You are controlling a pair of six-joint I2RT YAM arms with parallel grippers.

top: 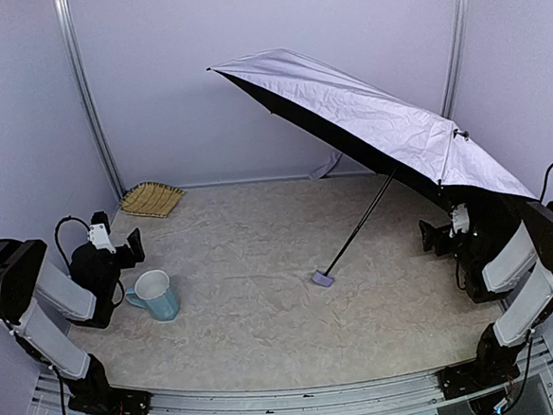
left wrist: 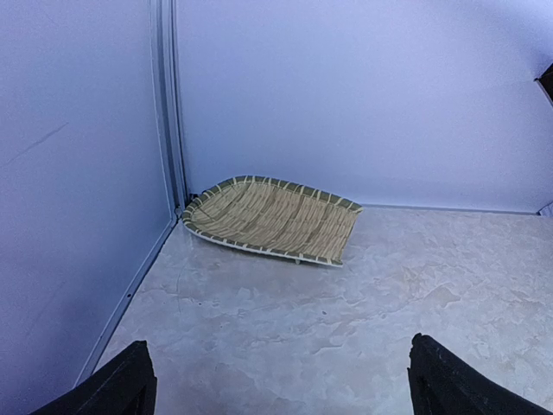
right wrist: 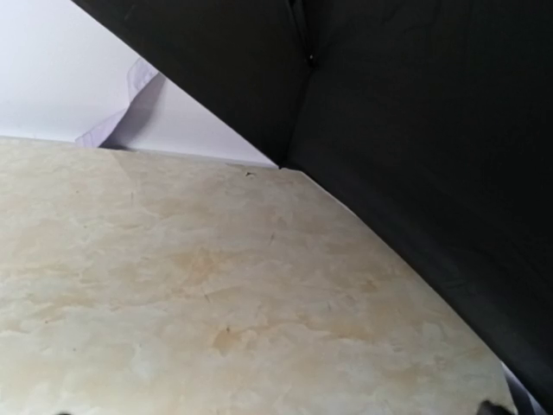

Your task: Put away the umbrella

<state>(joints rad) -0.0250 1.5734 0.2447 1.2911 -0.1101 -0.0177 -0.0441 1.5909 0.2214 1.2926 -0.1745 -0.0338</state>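
Overhead, crinkly lavender umbrella [top: 384,114] w/ black lining, thin shaft, tilted.

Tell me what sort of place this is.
Probably a robot test booth in a lab: plain pale walls enclose a table, two robot arms are bolted at its near edge, and the props are an umbrella, mug and woven tray.

Lab test cell — plain walls [top: 205,136]
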